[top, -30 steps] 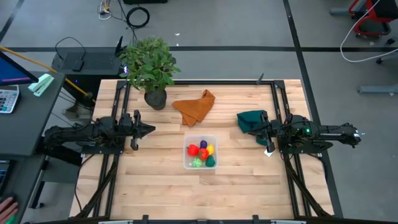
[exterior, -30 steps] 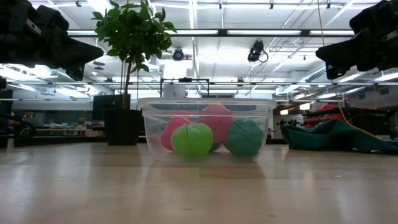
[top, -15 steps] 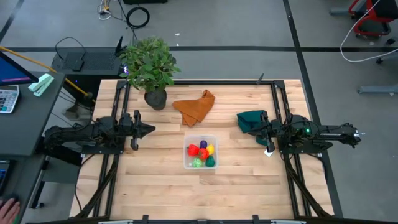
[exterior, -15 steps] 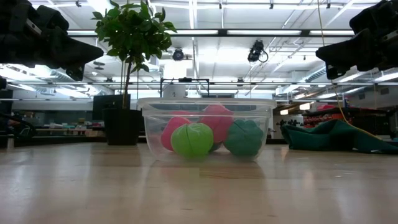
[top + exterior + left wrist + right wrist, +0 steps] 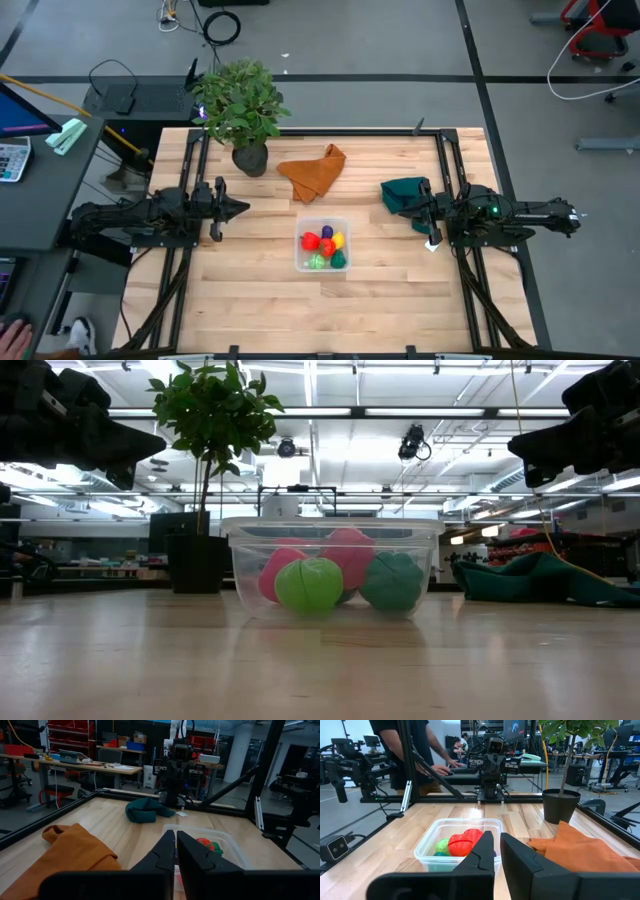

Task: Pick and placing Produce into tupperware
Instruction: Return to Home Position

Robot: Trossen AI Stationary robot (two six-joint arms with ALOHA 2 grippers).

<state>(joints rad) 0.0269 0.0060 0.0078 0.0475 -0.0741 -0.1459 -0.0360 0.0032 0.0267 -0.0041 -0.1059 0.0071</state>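
Note:
The clear tupperware (image 5: pixel 309 223) stands on the middle of the wooden table. It holds the produce (image 5: pixel 325 247): two red pieces, a purple one, a yellow one and two green ones, resting on its floor. The low view shows the box (image 5: pixel 240 540) with a light green (image 5: pixel 309 585), a dark green (image 5: pixel 392 581) and red pieces inside. My left gripper (image 5: pixel 243 209) hovers shut and empty left of the box, pointing toward it (image 5: pixel 175 837). My right gripper (image 5: pixel 408 212) hovers shut and empty right of the box (image 5: pixel 497 840).
A potted plant (image 5: pixel 240 105) stands at the far left. An orange cloth (image 5: pixel 315 170) lies beyond the box and a dark green cloth (image 5: pixel 402 193) at the far right, close to my right gripper. A person (image 5: pixel 405 750) stands beyond the table's left side.

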